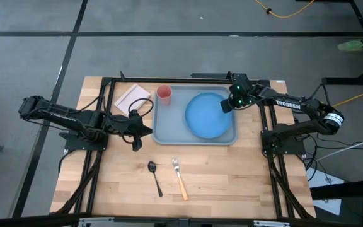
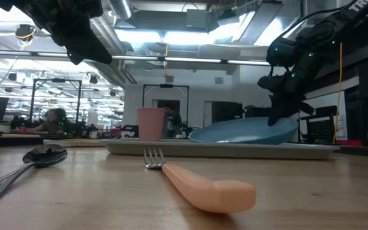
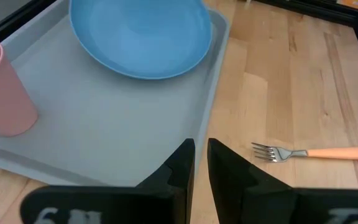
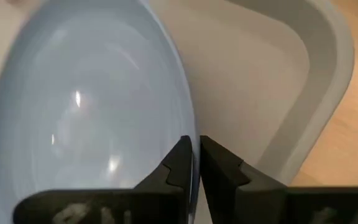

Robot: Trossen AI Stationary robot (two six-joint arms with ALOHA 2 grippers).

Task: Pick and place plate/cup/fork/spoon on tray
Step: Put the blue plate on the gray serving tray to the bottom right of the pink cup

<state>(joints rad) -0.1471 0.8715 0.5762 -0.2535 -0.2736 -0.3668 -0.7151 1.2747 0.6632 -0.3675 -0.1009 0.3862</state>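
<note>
The bright-blue plate (image 1: 208, 116) lies in the right half of the pale grey-blue tray (image 1: 169, 129). The pink cup (image 1: 164, 94) stands upright in the tray's far left corner. The dark spoon (image 1: 154, 177) and the orange-handled fork (image 1: 179, 178) lie side by side on the wood, near side of the tray. My right gripper (image 1: 227, 104) is shut on the plate's far right rim. My left gripper (image 1: 146, 128) hangs shut and empty above the tray's left edge, high over the table in the low view (image 2: 75, 32). My right gripper pinches the plate's rim (image 4: 190, 134) between its two fingers, at the plate's far right side. The fingers come slanting down from the table's far right. The plate sits in the tray, its held side (image 2: 286, 125) a little higher than its left side.
A small beige pad (image 1: 132, 96) lies on the table left of the tray's far corner. Black frame rails (image 1: 109, 120) run along the table's left, right and far sides. Bare wood (image 1: 232, 180) lies right of the fork.
</note>
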